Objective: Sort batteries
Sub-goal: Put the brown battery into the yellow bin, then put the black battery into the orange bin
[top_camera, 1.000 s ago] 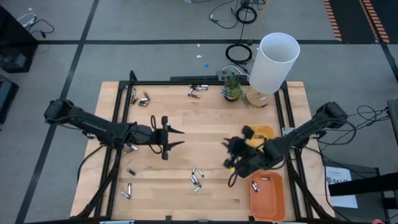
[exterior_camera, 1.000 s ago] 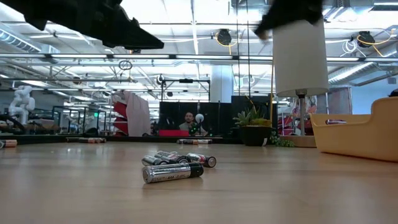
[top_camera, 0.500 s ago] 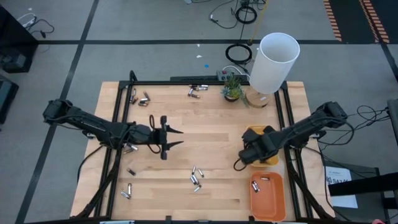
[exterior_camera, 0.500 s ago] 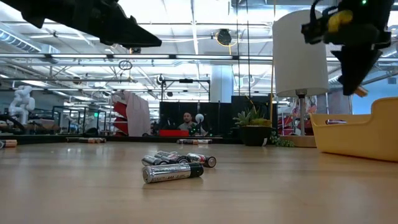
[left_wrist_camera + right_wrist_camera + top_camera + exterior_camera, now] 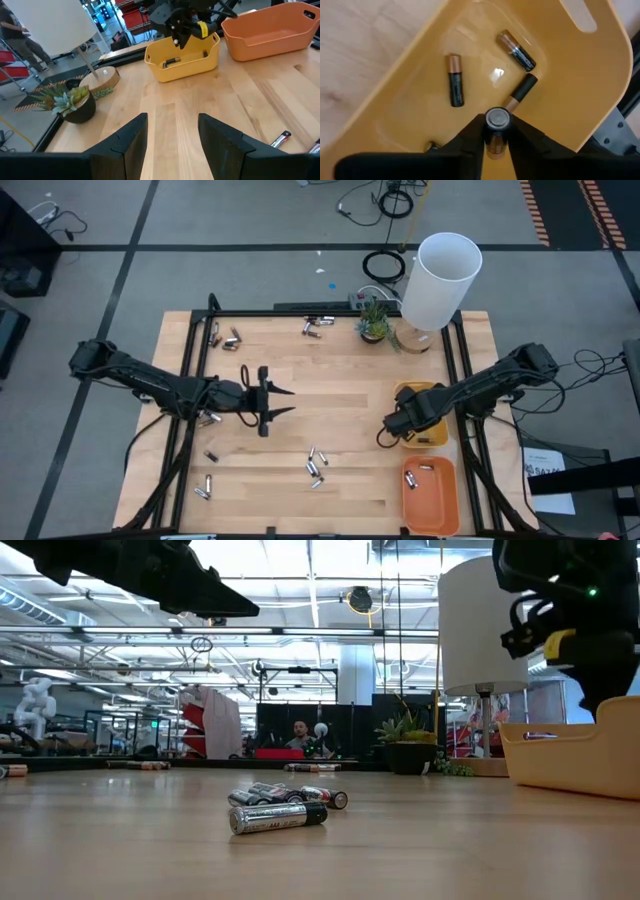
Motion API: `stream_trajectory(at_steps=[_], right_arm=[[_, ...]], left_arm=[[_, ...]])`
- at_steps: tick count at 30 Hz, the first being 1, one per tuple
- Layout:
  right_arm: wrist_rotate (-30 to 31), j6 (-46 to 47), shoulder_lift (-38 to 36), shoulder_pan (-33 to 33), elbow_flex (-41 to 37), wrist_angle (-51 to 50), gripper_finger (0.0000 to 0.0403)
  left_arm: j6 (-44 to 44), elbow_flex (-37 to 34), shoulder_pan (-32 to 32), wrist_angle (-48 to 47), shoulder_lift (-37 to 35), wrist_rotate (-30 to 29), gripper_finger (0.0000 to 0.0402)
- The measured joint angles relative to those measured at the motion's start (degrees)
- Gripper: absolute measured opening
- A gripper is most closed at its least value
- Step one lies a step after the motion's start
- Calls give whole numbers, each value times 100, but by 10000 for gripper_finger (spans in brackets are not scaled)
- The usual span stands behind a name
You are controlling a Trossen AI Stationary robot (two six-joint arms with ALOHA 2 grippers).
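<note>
We are seeing the right gripper [image 5: 496, 134] hovering over the yellow tray [image 5: 580, 85], its fingers pinching a battery [image 5: 497, 125] upright above four cells lying inside. The left gripper [image 5: 172, 131] is waiting over mid-table, fingers parted and holding nothing.

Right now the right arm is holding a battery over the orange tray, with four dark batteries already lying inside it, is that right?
Not quite. The tray under the right gripper is the yellow tray, not the orange one. The right wrist view shows it: a battery sits between the jaws above the yellow tray, with four dark batteries lying inside. The high view also places that gripper over the yellow tray.
</note>
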Motion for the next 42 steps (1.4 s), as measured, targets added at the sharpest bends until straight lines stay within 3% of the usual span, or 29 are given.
stream_trajectory(at_steps=[11, 19, 25, 29, 36, 42], right_arm=[[4, -146, 0, -4, -31, -28, 162], [95, -186, 0, -2, 462, -362, 160], [903, -269, 0, 60, 1460, -497, 153], [1715, -974, -7, 204, 1746, 1086, 153], [1810, -3110, 541, 456, 1355, 5124, 153], [1812, -3281, 1686, 501, 1300, 6356, 153]], left_arm=[[0, 0, 0, -33, 0, 0, 185], [-7, 0, 0, -125, 0, 12, 185], [-9, 0, 0, -122, 0, 32, 185], [-13, 0, -2, -122, 0, 230, 185], [-26, 0, -7, -221, 0, 1383, 185], [-50, 0, -57, -360, 0, 1584, 185]])
